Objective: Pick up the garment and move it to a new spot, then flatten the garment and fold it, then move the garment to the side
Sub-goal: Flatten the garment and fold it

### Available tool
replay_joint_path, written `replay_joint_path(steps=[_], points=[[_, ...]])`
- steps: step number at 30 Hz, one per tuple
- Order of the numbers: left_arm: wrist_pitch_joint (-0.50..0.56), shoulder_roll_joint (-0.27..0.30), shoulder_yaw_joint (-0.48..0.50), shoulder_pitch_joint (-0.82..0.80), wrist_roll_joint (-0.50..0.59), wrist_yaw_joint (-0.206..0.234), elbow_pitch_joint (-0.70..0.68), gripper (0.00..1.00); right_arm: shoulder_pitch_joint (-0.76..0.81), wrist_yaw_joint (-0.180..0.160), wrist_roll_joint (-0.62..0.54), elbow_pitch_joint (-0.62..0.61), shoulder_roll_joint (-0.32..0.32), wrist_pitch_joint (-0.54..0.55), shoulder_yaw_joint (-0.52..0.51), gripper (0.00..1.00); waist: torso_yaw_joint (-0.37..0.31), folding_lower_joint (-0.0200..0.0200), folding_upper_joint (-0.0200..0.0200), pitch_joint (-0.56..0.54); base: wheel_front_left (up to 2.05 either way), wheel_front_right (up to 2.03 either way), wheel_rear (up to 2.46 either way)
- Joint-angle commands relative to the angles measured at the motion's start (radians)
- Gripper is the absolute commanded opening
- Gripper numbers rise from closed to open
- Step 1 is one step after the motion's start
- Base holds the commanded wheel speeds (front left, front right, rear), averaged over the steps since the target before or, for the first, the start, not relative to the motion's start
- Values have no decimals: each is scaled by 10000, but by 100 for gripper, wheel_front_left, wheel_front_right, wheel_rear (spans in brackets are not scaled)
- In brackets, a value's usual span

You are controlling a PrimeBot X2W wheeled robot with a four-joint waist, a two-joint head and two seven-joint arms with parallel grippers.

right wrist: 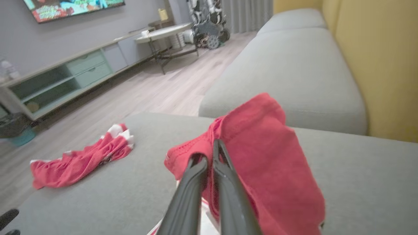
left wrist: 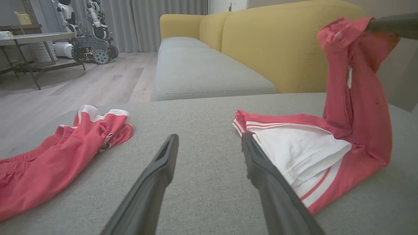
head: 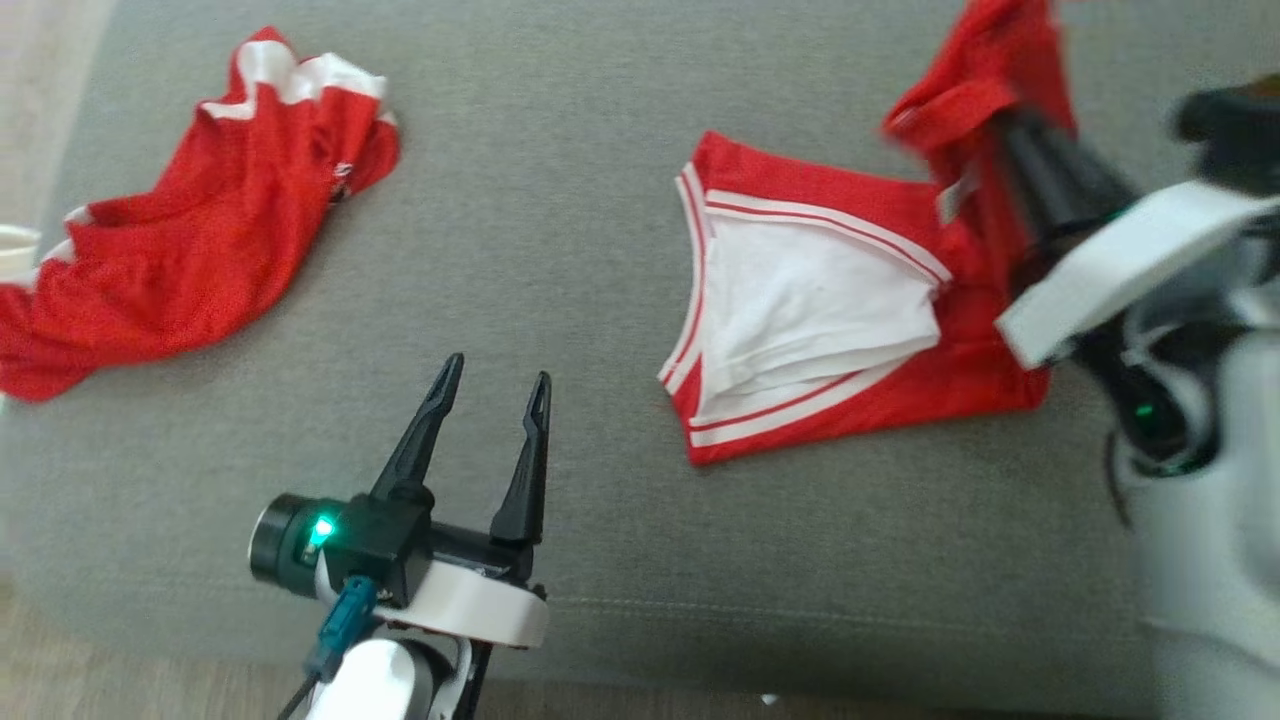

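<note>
The red jersey (head: 960, 385) lies at the right of the grey cushion (head: 560, 200), its white inside (head: 810, 300) and red-and-white striped trim facing up. My right gripper (head: 995, 115) is shut on a fold of its red cloth (right wrist: 261, 140) and holds that part up off the cushion, so it hangs in a tall red column (left wrist: 356, 98). Its letters and number are hidden. My left gripper (head: 498, 370) stands open over bare cushion, left of the jersey and apart from it. In the left wrist view this gripper (left wrist: 209, 137) holds nothing.
A smaller crumpled red garment (head: 200, 230) with white edges lies at the cushion's far left. The cushion's front edge (head: 700, 610) drops to wooden floor. A yellow sofa back (left wrist: 271, 42) rises behind. A side table (left wrist: 29, 37) and another robot (left wrist: 88, 32) stand across the room.
</note>
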Motion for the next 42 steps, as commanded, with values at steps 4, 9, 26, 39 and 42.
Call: replay_joint_path(steps=[4, 9, 26, 39, 42], points=[[-122, -134, 309, -55, -29, -16, -293, 100, -145, 63, 116, 582, 379, 330, 1204, 0, 564, 0, 0, -90, 0, 0, 0], [-122, -194, 231, -110, -49, -109, -245, 100, -450, 63, 104, 2025, 830, 393, 2214, 0, 893, 0, 0, -16, 0, 0, 0], [-122, -259, 387, 63, -6, -100, -191, 100, -324, 63, 579, 1949, 612, -2132, 1521, 100, 561, 0, 0, -364, 0, 0, 0], [-122, -270, 1306, 477, -408, 94, -437, 100, 1881, 63, -1044, 2044, -355, -6859, -52, 100, -494, 0, 0, -1124, 0, 0, 0], [-122, -272, 1492, 690, -415, 186, -446, 100, 2358, 63, -1558, 2367, -219, -7500, -80, 100, -702, 0, 0, -1368, 0, 0, 0]])
